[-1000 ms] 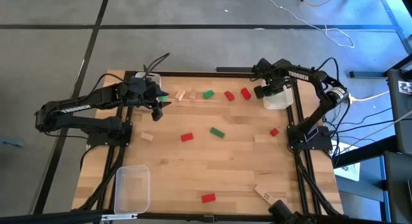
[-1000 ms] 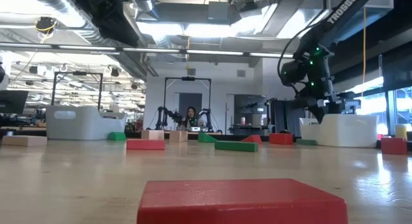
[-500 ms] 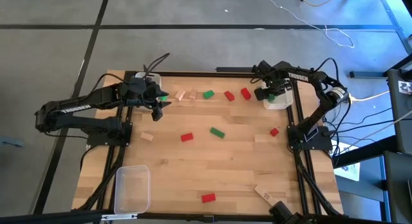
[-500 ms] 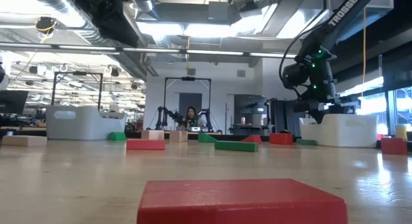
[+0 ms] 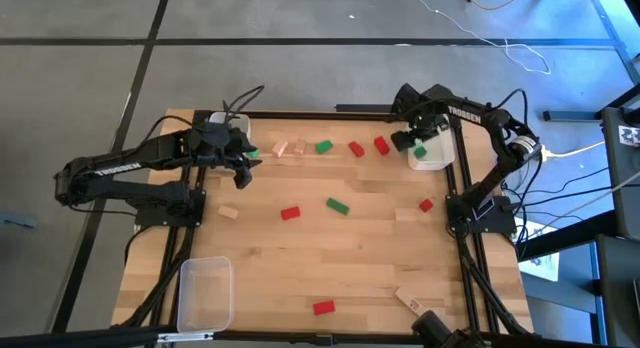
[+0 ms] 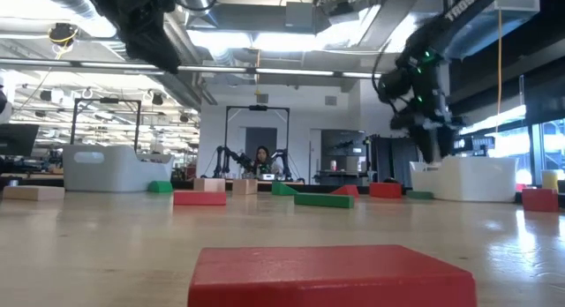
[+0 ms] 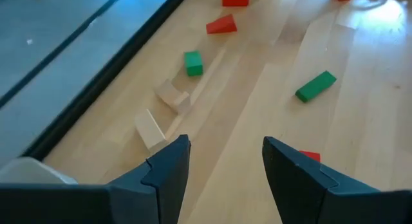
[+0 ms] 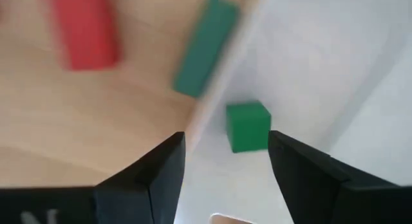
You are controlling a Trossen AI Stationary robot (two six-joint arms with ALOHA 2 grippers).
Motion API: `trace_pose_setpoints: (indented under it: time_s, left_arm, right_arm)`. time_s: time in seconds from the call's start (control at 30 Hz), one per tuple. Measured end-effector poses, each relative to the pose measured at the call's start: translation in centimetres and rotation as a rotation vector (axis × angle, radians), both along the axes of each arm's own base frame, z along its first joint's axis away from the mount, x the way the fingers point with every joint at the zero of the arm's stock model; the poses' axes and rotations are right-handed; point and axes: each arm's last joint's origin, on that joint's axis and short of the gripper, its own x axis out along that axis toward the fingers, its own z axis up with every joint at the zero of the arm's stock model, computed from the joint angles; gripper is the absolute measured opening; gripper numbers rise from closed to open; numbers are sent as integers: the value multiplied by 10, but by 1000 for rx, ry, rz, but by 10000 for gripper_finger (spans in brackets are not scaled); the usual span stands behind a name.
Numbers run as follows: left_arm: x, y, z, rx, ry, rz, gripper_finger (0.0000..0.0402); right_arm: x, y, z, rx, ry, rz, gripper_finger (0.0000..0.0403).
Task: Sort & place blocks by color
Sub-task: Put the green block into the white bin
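Since a second ago, right gripper (image 5: 408, 141) shifted slightly at the white bin (image 5: 436, 158), 1 o'clock corner, fingers parted and empty above a green cube (image 8: 248, 125) inside. Left gripper (image 5: 243, 160) unmoved, open, at 11 o'clock. Small chunky blocks (image 5: 338, 205) scattered: about five red, three green, four pale wood on the table (image 5: 360, 263).

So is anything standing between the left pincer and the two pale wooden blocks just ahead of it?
Nothing visible does. The open left pincer faces the pale wooden blocks over bare wooden table; the small green cube lies beyond them.
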Motion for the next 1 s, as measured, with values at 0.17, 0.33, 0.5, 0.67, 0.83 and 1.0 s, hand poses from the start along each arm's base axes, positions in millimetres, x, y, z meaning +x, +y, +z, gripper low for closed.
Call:
trace_pose_setpoints:
  time_s: [0.17,0.33,0.5,0.67,0.83,1.0]
  left_arm:
    - [-1,0,-2,-11,23,3,189]
    - [-1,0,-2,-11,22,3,189]
    - [-2,-1,-2,-9,23,-2,189]
    - [-1,-1,-2,1,30,-34,189]
    - [-1,-1,-2,23,41,-59,189]
    - [-1,-1,-2,36,48,-70,189]
  right_arm:
    - [24,4,44,-101,-86,160,222]
    - [48,25,81,-103,-246,313,222]
    - [72,55,96,-1,-382,454,222]
    - [92,91,96,73,-427,591,222]
    - [110,130,97,92,-446,736,222]
    - [125,168,97,2,-421,868,221]
